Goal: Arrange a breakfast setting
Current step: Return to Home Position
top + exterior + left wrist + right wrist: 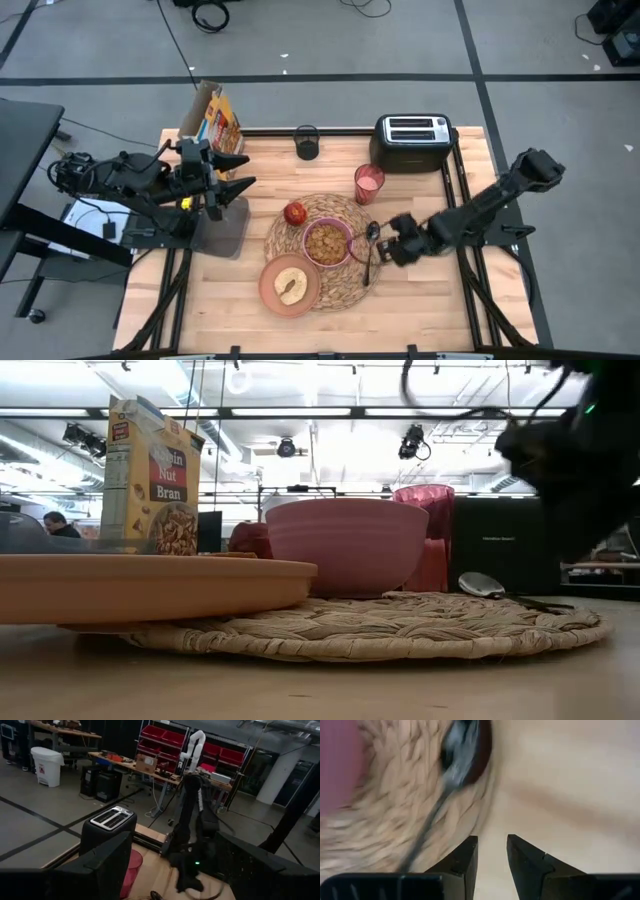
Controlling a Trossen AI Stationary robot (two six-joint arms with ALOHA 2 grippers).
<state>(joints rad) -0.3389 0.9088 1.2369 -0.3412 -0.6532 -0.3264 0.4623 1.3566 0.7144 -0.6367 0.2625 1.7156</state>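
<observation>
The round straw placemat (345, 290) lies mid-table. On it stand the pink bowl (327, 243) holding cereal and the small red apple (294, 213). The salmon-brown plate (275, 290) with the bagel half (292, 285) rests on the mat's near left edge. The metal spoon (370, 250) lies on the mat's right edge, its bowl (462, 750) toward the far side. The translucent pink cup (368, 183) stands just beyond the mat. My right gripper (492, 850) is low over the bare table just right of the spoon, its fingers a little apart and empty. My left gripper (240, 172) is open and empty at the table's left.
The black toaster (412, 142) stands at the far right and a dark mug (306, 142) at the far middle. The cereal box (210, 115) stands at the far left corner. A translucent grey container (225, 228) lies by the left arm. Bare wood lies near the front edge.
</observation>
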